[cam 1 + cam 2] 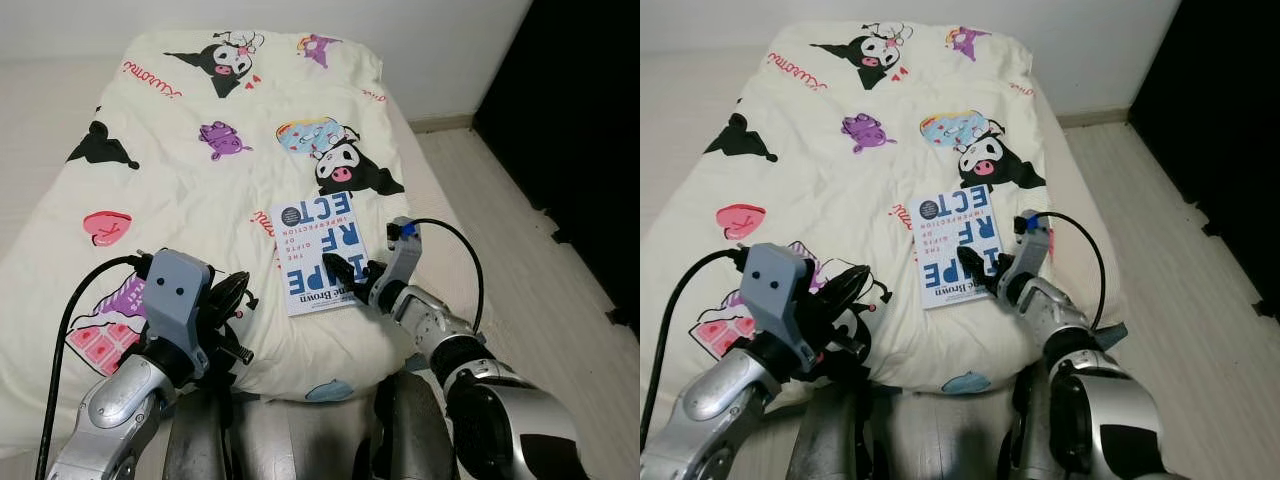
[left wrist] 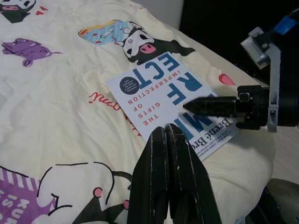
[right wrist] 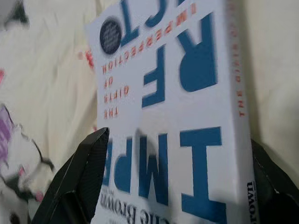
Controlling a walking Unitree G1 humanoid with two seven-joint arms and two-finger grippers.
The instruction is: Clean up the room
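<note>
The book (image 1: 318,253) lies flat on the bed (image 1: 180,170), near its foot edge and toward my right side, not yet lifted. My right gripper (image 1: 352,275) is at the book's right edge with its jaws spread wide, one finger over the cover and the other off the book beside it, as the right wrist view shows, so I judge I am set to pinch it but have not closed. My left gripper (image 1: 232,292) hovers over the quilt, apart from the book, jaws pressed together and holding nothing. As I read it, the tidying has barely started: the book must still be grasped, raised and carried off to wherever it belongs, which I cannot see from here.

The book is a thin paperback, a smooth white cover with big blue letters and small orange ones, stiff enough at the spine but likely to flex if I grip one edge only. The quilt is soft, cream cotton printed with cartoon figures, puffy and wrinkled, so it will give way under my fingers as I slide them beneath. Pale wood floor (image 1: 560,300) runs beside the bed.
</note>
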